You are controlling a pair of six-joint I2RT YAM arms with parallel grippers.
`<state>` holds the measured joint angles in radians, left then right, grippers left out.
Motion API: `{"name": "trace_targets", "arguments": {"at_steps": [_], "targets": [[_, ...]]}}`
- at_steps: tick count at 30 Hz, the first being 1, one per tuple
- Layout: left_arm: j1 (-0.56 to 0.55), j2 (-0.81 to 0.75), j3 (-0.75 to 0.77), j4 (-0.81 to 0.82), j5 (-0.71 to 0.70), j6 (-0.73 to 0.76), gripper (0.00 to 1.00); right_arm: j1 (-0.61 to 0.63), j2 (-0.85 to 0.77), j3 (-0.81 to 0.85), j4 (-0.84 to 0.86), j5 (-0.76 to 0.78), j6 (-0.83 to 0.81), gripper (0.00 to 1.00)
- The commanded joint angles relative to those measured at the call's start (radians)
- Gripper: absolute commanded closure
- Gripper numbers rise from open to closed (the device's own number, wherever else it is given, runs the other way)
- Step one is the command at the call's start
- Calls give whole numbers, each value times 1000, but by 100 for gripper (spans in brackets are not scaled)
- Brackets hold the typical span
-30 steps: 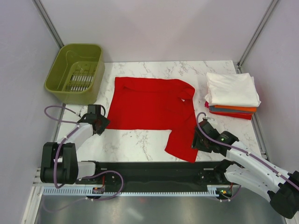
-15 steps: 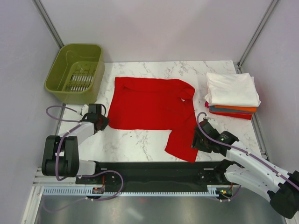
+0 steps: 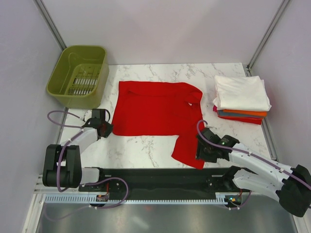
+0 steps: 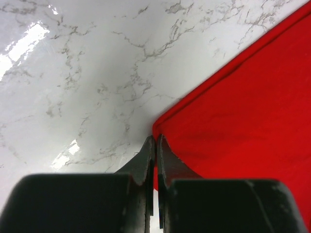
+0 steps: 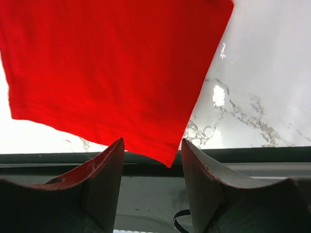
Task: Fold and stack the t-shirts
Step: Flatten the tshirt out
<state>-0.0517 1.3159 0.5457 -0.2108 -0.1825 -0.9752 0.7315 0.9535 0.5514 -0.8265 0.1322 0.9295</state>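
Note:
A bright red t-shirt [image 3: 155,109] lies spread on the marble table, with one flap hanging down toward the front edge at the right. My left gripper [image 3: 108,128] is shut on its near-left corner; in the left wrist view the gripper [image 4: 155,138] pinches the red cloth [image 4: 243,111] between its closed fingers. My right gripper [image 3: 200,151] stands open at the flap's near-right corner. Seen from the right wrist, the gripper [image 5: 151,143] has that corner of the shirt [image 5: 116,63] pointing between its fingers, not gripped. A stack of folded t-shirts [image 3: 241,92], white on top, sits at the right.
An olive-green basket [image 3: 80,73] stands at the back left corner. The black rail [image 3: 160,177] runs along the table's front edge just below the red flap. Grey walls close in both sides.
My left gripper has closed on the shirt's near-left corner. The right arm has shifted left, bringing its open fingers to the flap's near corner.

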Motion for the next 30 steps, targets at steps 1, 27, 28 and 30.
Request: {"name": "trace_targets", "arguments": {"at_steps": [1,27,28,30], "targets": [[3,9,39,-38,-32,6,98,37,25,-8,9,0,60,42],[119,69,112,-27,-18,-11,98,282,53,-42,1,73,397,44],[121,68,111,-27,-21,-13,98,284,56,-42,3,79,397,44],[121,63,109,-25,-25,-13,98,287,59,-50,15,86,397,45]]}}
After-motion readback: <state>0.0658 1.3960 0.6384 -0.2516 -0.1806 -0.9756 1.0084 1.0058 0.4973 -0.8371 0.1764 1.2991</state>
